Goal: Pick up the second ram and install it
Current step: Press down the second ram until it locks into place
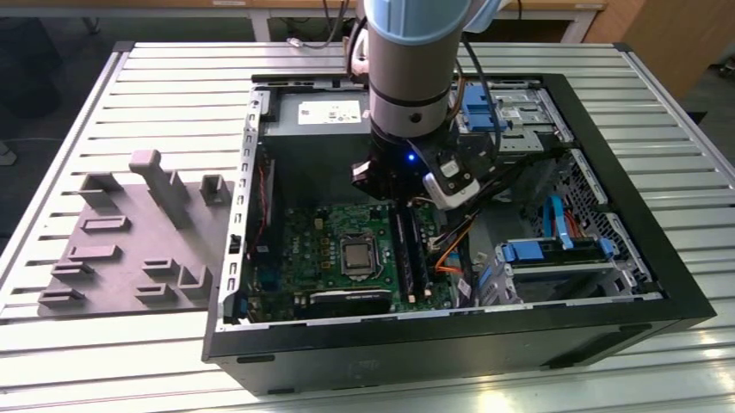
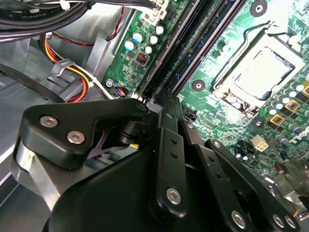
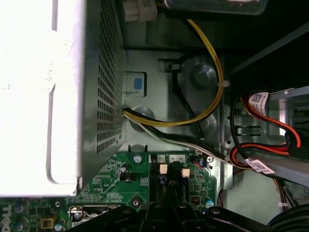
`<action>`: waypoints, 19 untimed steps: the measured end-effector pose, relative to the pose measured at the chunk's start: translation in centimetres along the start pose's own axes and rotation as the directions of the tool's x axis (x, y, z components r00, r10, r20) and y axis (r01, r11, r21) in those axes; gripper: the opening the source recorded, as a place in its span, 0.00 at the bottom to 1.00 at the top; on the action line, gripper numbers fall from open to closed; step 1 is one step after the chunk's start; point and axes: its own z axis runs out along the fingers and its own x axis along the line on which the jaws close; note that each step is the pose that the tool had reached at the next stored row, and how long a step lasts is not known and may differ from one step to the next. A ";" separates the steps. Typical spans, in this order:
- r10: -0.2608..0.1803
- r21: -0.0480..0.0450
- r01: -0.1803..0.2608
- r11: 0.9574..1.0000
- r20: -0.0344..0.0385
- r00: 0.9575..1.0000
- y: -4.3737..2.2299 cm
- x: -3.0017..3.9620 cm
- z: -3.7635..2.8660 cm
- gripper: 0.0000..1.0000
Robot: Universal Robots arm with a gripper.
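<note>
While my arm reaches down into the open computer case (image 1: 643, 284) on the slatted table (image 1: 172, 77), my pincer (image 1: 397, 202) hangs low over the green motherboard (image 1: 316, 249), just above the far end of the long black memory slots (image 1: 408, 254). In the second wrist view its black links are folded in until the tips (image 2: 161, 99) nearly meet, so it is drawn closed or close to it. I cannot tell whether anything thin is pinched between them. The second ram (image 2: 188, 48) appears as a dark narrow strip running along the slots straight out from my tips, beside the CPU socket (image 2: 258, 67). I cannot tell whether it is fully seated. In the first wrist view two white slot latches (image 3: 163, 169) sit just beyond my pincer, near yellow and black cables (image 3: 212, 96). Off to the exterior view's left, a grey fixture (image 1: 138, 241) of blocks and posts lies on the table, right beside the case.
</note>
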 end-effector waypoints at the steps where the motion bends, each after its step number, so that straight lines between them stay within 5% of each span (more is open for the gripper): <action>1: 0.000 0.000 0.000 1.000 0.000 1.000 0.00 0.00 0.03 0.11; 19: 0.000 -0.001 0.000 1.000 0.000 1.000 0.00 0.01 0.14 0.11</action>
